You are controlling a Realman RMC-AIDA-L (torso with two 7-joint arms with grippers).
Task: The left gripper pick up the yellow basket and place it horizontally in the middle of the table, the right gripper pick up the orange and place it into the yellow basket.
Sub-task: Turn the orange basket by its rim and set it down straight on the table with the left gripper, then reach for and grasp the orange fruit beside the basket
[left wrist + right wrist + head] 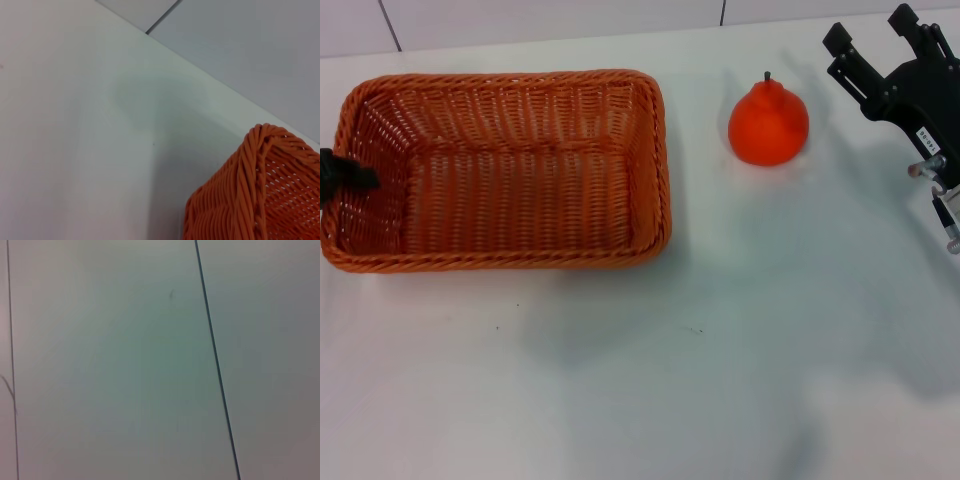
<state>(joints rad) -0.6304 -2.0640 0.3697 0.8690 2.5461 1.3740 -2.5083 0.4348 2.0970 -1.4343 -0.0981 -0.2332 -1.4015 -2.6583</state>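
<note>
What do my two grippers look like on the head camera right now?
The right gripper is a black two-fingered claw with a small white label and silver fittings below. Of the left gripper only a small black part shows, at the basket's end.

Woven wicker orange basket (pixel 500 170); smooth glossy table (pixel 720 350); dimpled orange (pixel 768 123)

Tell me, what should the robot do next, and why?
Probably move the right tool left toward the orange and down over it. The wicker basket already lies flat on the table, empty, with the left tool at its end wall, while the orange sits outside.
</note>
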